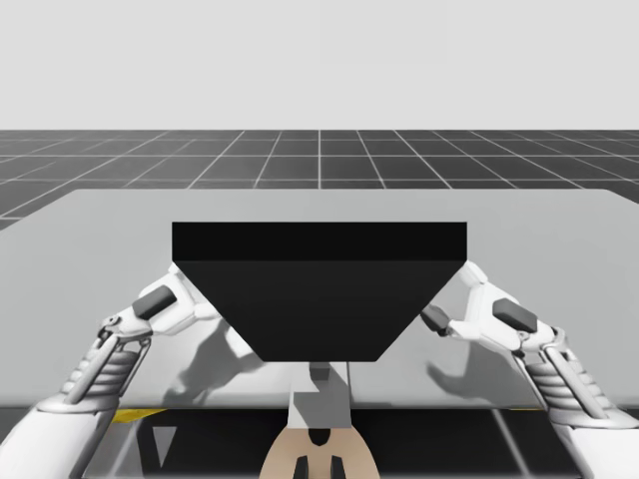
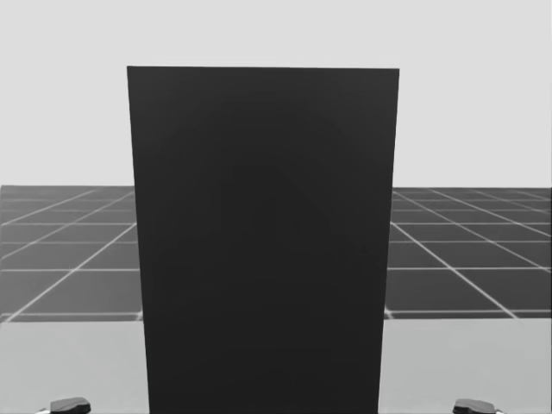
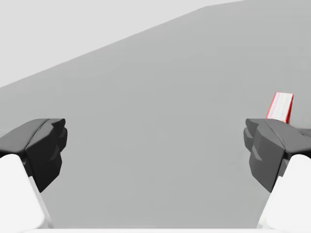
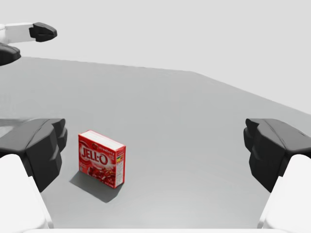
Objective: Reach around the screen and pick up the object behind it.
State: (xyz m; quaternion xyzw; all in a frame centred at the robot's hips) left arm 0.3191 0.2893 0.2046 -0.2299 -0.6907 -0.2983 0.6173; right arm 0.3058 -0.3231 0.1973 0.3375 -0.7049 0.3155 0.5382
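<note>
A tall black screen (image 1: pixel 319 289) stands upright in the middle of the grey table (image 1: pixel 100 230) and blocks most of the head view (image 2: pixel 263 241). Behind it lies a small red box (image 4: pixel 102 159), upright on the table, ahead of my right gripper (image 4: pixel 155 155) and close to one of its fingers. My right gripper is open with nothing between its fingers, at the screen's right edge (image 1: pixel 451 297). My left gripper (image 3: pixel 155 155) is open too, at the screen's left edge (image 1: pixel 188 297). From there the red box (image 3: pixel 281 107) peeks out just past one finger, farther off.
The table top behind the screen is bare grey surface around the box. In the right wrist view my left gripper (image 4: pixel 29 41) shows far across the table. A dark tiled floor (image 1: pixel 319 160) lies beyond the table's far edge.
</note>
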